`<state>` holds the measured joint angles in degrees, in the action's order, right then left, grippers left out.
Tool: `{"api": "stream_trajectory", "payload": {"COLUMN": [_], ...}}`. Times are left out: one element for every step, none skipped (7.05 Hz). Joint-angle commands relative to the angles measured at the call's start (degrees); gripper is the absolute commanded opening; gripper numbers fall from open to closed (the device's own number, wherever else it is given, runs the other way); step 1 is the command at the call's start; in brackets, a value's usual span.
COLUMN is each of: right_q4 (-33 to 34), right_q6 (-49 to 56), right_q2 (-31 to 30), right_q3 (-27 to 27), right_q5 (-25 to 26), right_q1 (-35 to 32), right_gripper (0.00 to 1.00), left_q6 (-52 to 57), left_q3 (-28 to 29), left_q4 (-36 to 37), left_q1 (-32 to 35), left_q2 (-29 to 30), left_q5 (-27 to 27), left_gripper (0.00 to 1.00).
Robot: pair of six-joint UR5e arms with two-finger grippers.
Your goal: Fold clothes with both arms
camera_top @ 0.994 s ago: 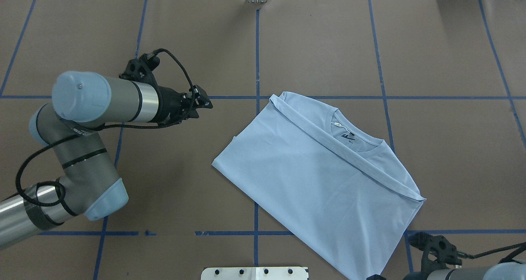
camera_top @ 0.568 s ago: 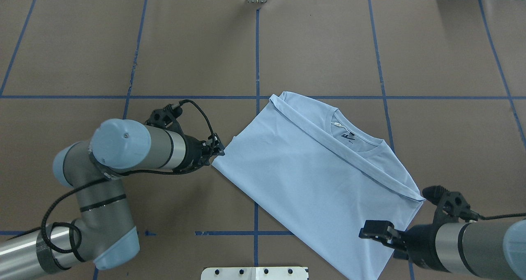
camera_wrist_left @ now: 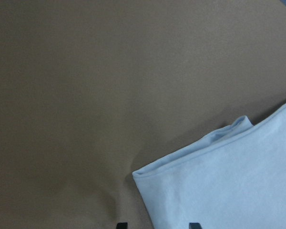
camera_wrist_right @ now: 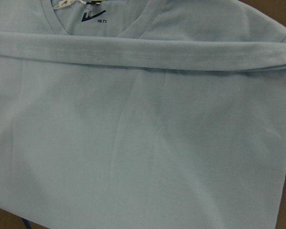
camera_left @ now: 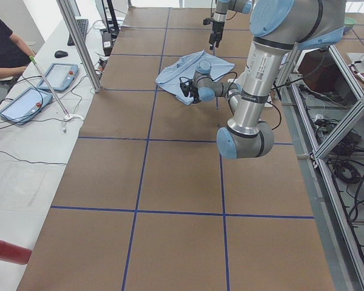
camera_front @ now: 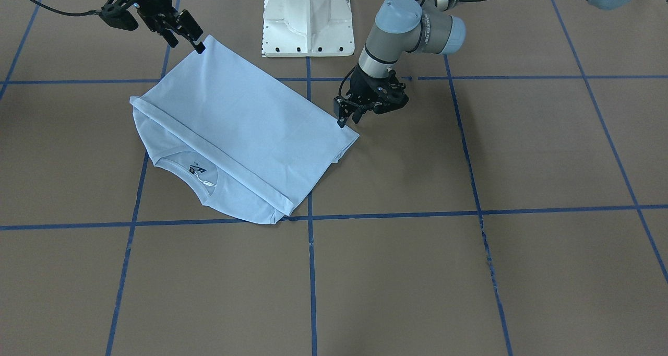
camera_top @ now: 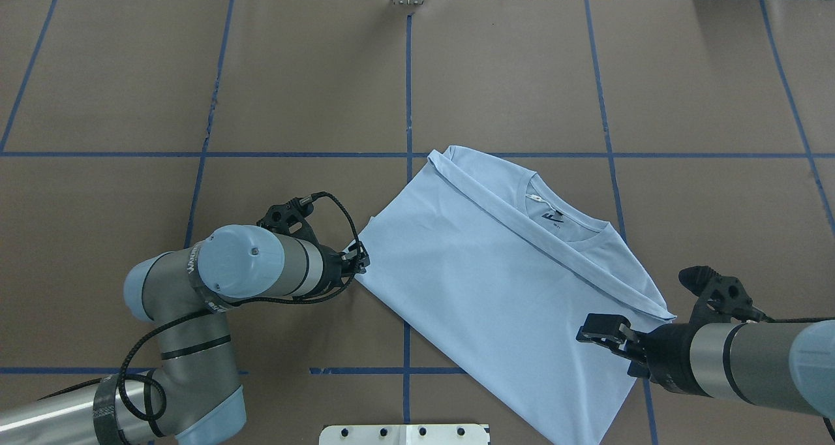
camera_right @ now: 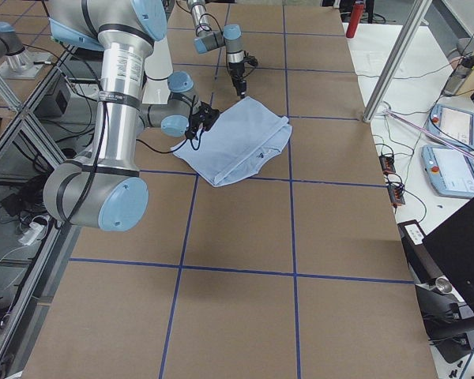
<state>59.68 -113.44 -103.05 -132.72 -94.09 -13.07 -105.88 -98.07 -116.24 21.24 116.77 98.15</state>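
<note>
- The pale light-blue soft cloth T-shirt (camera_top: 496, 288) lies folded flat and smooth on the brown table (camera_top: 522, 73) with blue tape lines; its round ribbed collar (camera_top: 574, 226) peeks out; the neck label is too small to read.
- The black left gripper (camera_top: 362, 262) is at the shirt's corner, jaws apart, holding nothing.
- The black right gripper (camera_top: 590, 331) is above the shirt's other end, jaws apart; its arm is cut off by the overhead view's edge.

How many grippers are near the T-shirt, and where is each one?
2. The left gripper is at the corner of the T-shirt on the robot's left. The right gripper is over the shirt's edge on the robot's right. Neither is hidden.
</note>
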Motion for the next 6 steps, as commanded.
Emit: {"api": "stream_trajectory", "payload": {"right_q4": [0.00, 0.00, 0.00, 0.00, 0.00, 0.00], "right_q6": [0.06, 0.06, -0.02, 0.06, -0.02, -0.02], "right_q2": [-0.05, 0.04, -0.05, 0.04, 0.04, 0.04], "right_q3": [0.80, 0.80, 0.80, 0.80, 0.89, 0.89], "right_q5": [0.05, 0.05, 0.05, 0.05, 0.05, 0.05], "right_q1": [-0.11, -0.20, -0.11, -0.11, -0.11, -0.20], "right_gripper": [1.00, 1.00, 1.00, 1.00, 1.00, 1.00], "left_q6": [0.41, 0.41, 0.41, 0.50, 0.59, 2.24], "left_q3": [1.13, 1.13, 1.13, 1.39, 1.40, 1.40], "left_q4": [-0.04, -0.04, -0.04, -0.12, -0.04, 0.05], "left_q1": [0.12, 0.20, 0.29, 0.38, 1.34, 3.96], "left_q2": [0.21, 0.21, 0.65, 0.65, 0.74, 0.74], "left_q5": [-0.07, -0.59, -1.73, -1.82, -1.82, -1.65], "left_gripper": [0.48, 0.37, 0.01, 0.00, 0.00, 0.00]}}
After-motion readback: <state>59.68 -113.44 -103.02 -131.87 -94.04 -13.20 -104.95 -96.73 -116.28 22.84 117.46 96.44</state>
